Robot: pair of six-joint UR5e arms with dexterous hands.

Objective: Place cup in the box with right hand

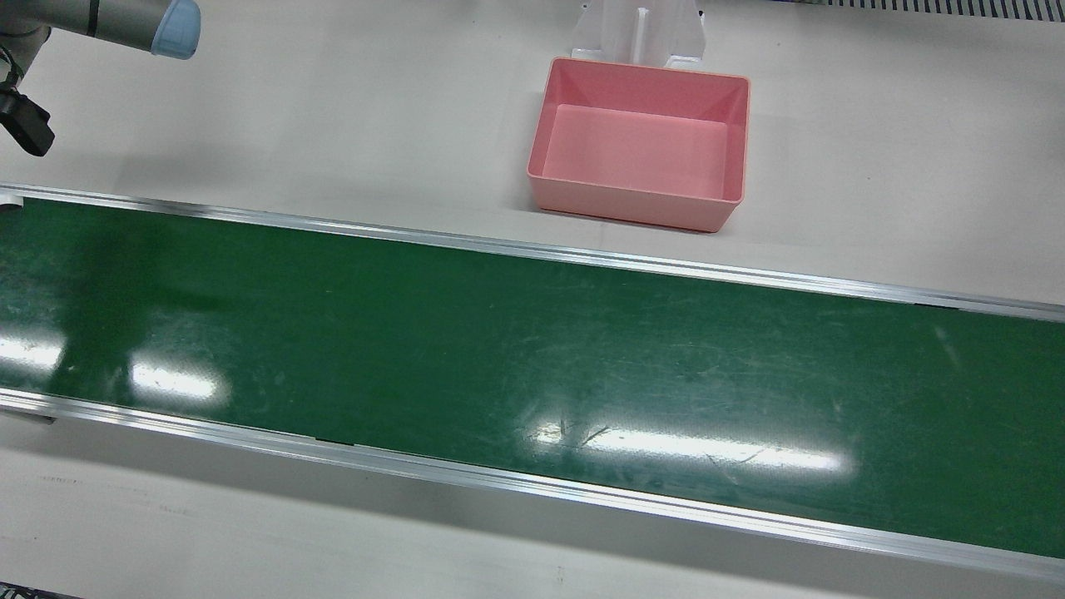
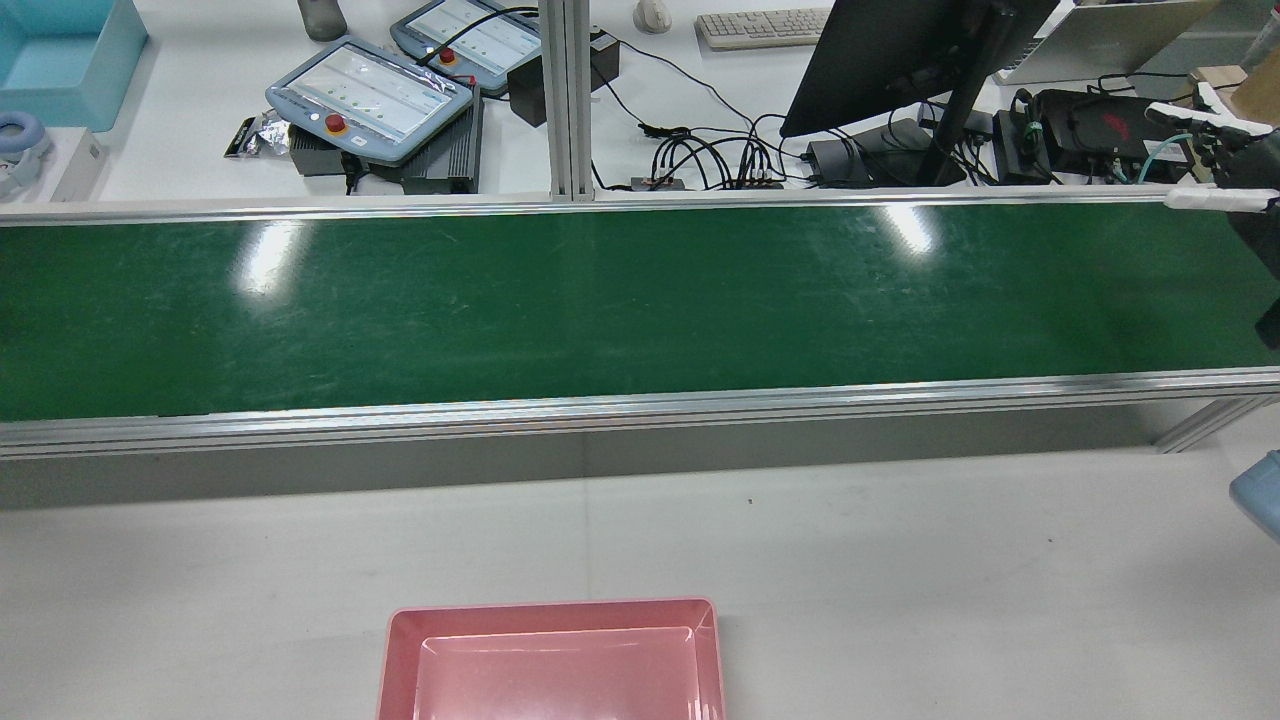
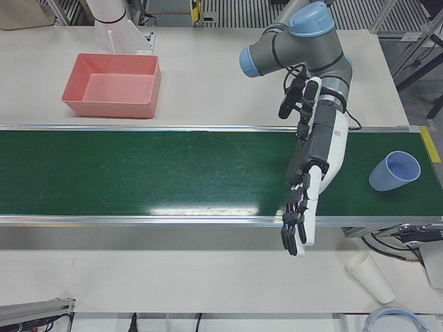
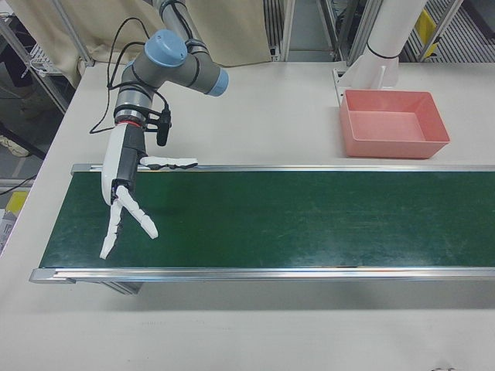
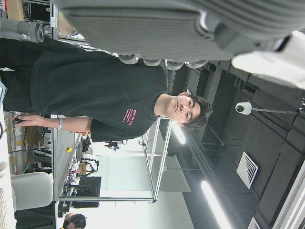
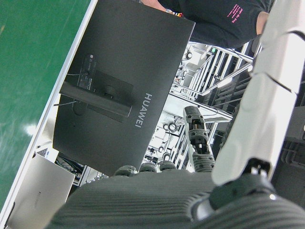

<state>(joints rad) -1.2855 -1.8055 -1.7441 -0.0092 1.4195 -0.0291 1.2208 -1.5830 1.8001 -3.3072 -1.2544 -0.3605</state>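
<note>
Progress on the task read as nil at this moment: the pink box (image 1: 639, 154) sat empty on the white desk (image 1: 333, 125), on the robot's side of the green conveyor belt (image 1: 532, 366), and no cup was in it. Blue cup (image 3: 394, 171) stood upright on the belt's far end in the left-front view, just beside the left hand (image 3: 313, 176) but apart from it, well away from the box. Right hand (image 4: 128, 193) hung over the opposite end of the belt in the right-front view, fingers spread and pointing level across the belt, holding nothing. Left hand was likewise empty, its fingers extended and loosely apart over the belt's near rail. A white paper cup (image 3: 370, 277) lay tipped on the desk off the belt near the blue one; which of the two the task meant could not be told for certain, though the blue one on the belt seemed the likelier. Judged from this, everything was left to do: the cup had to reach the right hand's end of the belt, or the hand had to travel to it, then grasp, carry across to the box and release. Rear view showed the middle of the belt bare and only the right hand's edge at the frame border.
</note>
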